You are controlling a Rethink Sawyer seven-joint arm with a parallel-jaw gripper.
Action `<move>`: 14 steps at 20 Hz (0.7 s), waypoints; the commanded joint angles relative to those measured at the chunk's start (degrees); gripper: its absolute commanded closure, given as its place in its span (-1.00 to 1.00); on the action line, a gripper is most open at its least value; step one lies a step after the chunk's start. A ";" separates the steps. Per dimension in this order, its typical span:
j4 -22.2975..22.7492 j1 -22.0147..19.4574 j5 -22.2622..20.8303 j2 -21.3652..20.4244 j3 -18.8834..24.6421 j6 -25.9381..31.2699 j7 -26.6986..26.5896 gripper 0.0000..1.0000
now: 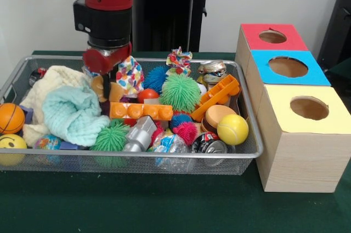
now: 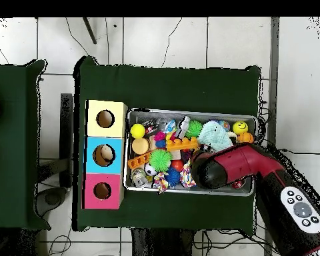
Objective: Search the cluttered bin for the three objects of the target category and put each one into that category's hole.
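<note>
The wire mesh bin (image 1: 249, 153) stands on the green table, full of toys; it also shows in the overhead view (image 2: 189, 112). My gripper (image 1: 107, 86) hangs from the red arm and reaches down into the bin's far left part, beside a colourful dotted cloth toy (image 1: 130, 74). A tan-brown soft thing (image 1: 98, 86) lies right at the gripper; I cannot tell whether it is held. The yellow duck and the striped tiger are hidden. In the overhead view the arm's head (image 2: 213, 170) covers the gripper. The red-topped box's hole (image 1: 272, 37) is at the back right, also seen from overhead (image 2: 102, 191).
Blue-topped (image 1: 288, 67) and yellow-topped (image 1: 309, 108) boxes stand in a row in front of the red one. In the bin: a green spiky ball (image 1: 180, 92), a mint cloth (image 1: 74, 115), an orange brick (image 1: 141, 111), a yellow ball (image 1: 232, 129), a basketball (image 1: 11, 118), a can (image 1: 211, 145).
</note>
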 commanded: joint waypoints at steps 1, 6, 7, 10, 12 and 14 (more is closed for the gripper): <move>7.15 -2.93 8.52 -7.12 6.31 2.16 -7.17 1.00; 10.91 -4.94 14.42 -11.30 12.31 1.86 -8.78 1.00; 11.62 -5.92 15.07 -11.88 14.29 1.40 -10.64 1.00; 12.56 -7.07 16.27 -13.01 15.64 1.30 -10.21 1.00; 13.32 -7.19 16.76 -13.05 15.88 0.74 -8.34 1.00; 14.11 -6.76 18.50 -13.74 16.69 1.47 -6.54 1.00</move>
